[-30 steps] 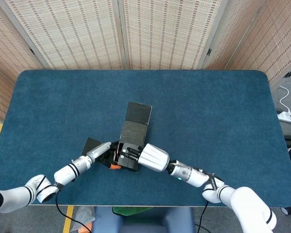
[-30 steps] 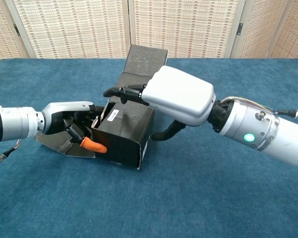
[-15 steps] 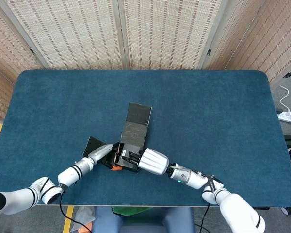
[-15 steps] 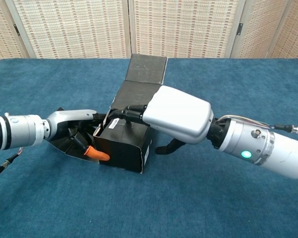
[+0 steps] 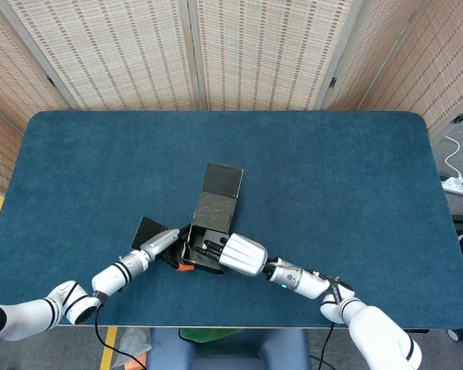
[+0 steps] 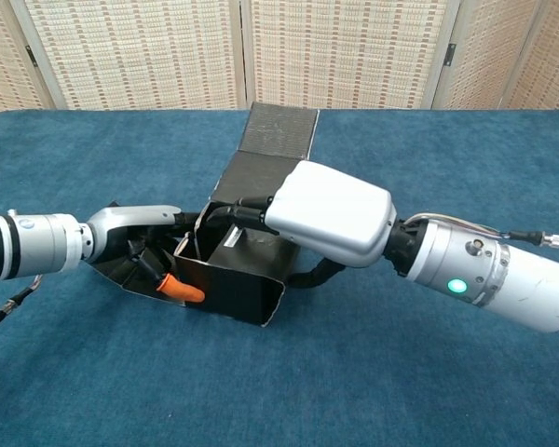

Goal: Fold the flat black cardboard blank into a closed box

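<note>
Box: half-folded black cardboard box (image 6: 233, 279), open-topped, lid flap toward 12 o'clock.
Left hand (image 6: 135, 244): grips its 9 o'clock side flap.
Right hand (image 6: 317, 216): fingers hooked inside, holding the box wall.

One black cardboard box (image 6: 238, 289), two hands, one table (image 5: 332, 177).

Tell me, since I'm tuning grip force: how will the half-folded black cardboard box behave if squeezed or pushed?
The box is probably light and floppy: its thin walls stand open, and its lid flap hangs unfastened. It likely buckles under squeeze, so both the left hand and right hand brace it.
</note>
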### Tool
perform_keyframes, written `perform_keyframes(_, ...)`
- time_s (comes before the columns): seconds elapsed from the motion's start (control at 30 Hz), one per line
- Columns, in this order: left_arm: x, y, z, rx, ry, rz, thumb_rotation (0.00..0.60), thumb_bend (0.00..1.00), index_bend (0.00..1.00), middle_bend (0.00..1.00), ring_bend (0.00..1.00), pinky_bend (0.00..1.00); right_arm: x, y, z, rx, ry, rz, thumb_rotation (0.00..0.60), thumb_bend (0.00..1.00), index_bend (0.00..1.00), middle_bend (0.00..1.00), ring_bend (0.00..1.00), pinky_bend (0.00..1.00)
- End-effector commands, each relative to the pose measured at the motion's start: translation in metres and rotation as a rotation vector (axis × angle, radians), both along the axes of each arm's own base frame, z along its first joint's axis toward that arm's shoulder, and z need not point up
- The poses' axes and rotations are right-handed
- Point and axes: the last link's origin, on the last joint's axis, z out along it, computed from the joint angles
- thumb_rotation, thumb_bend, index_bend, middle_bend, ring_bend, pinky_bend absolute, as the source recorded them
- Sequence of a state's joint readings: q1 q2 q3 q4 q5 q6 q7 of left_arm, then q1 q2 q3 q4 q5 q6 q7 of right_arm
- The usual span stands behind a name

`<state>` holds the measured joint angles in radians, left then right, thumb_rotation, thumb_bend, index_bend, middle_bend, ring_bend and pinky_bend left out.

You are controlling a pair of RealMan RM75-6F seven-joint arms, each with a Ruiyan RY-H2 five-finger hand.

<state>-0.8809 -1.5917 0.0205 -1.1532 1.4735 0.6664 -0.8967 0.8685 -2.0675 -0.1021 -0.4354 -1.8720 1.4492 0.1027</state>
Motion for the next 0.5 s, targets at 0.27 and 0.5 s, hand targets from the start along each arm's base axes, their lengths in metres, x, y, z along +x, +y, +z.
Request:
perform_keyframes(0.27, 0.002, -0.001, -0.001, 0.001, -0.001, 0.0, 0.6, 0.23, 0.12, 0.21, 0.59, 0.85, 0.017, -0.008, -0.004, -0.005, 0.023, 0.033, 0.6, 0.1, 0.21, 0.34, 0.73, 1.0)
perform_keyframes(0.5, 0.002, -0.001, -0.001, 0.0, -0.001, 0.002, 0.6, 0.23, 0.12, 0.21, 0.59, 0.85, 0.023, -0.01, -0.007, -0.004, 0.039, 0.041, 0.6, 0.11, 0.25, 0.36, 0.73, 1.0)
